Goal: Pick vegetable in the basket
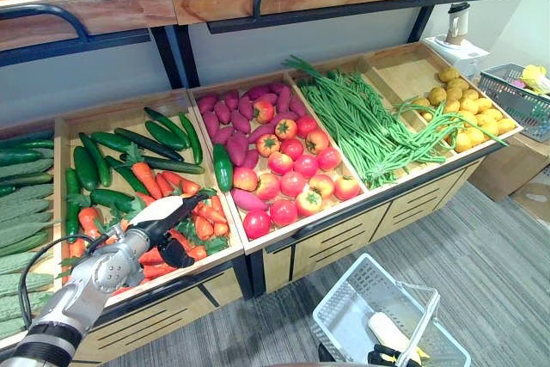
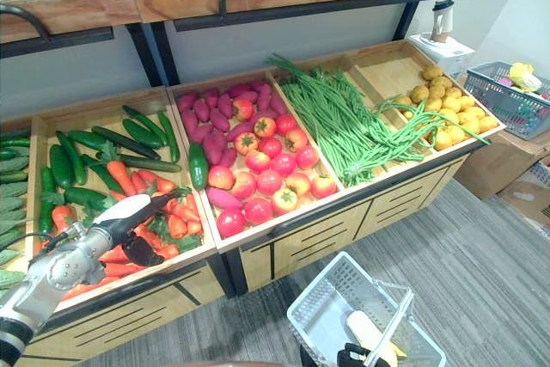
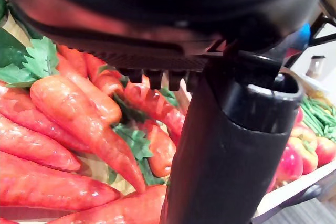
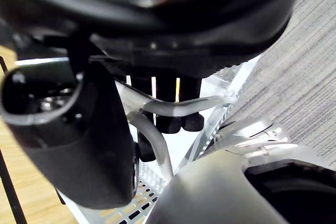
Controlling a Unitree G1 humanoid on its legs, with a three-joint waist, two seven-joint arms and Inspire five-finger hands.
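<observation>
Reaching step: the left robot hand (image 1: 161,227), fingers loose and empty, hovers over the carrots (image 1: 147,180) at lower left; the right robot hand (image 1: 387,357) curls round the handle (image 1: 425,320) of the white basket (image 1: 344,315) at bottom right, a pale corn cob (image 1: 388,334) inside. Next, I judge, it should lower and close on one carrot.

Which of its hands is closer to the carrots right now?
Left. The left hand hangs just over the carrots; the right hand is far off, low by the white basket, curled round its handle.
</observation>
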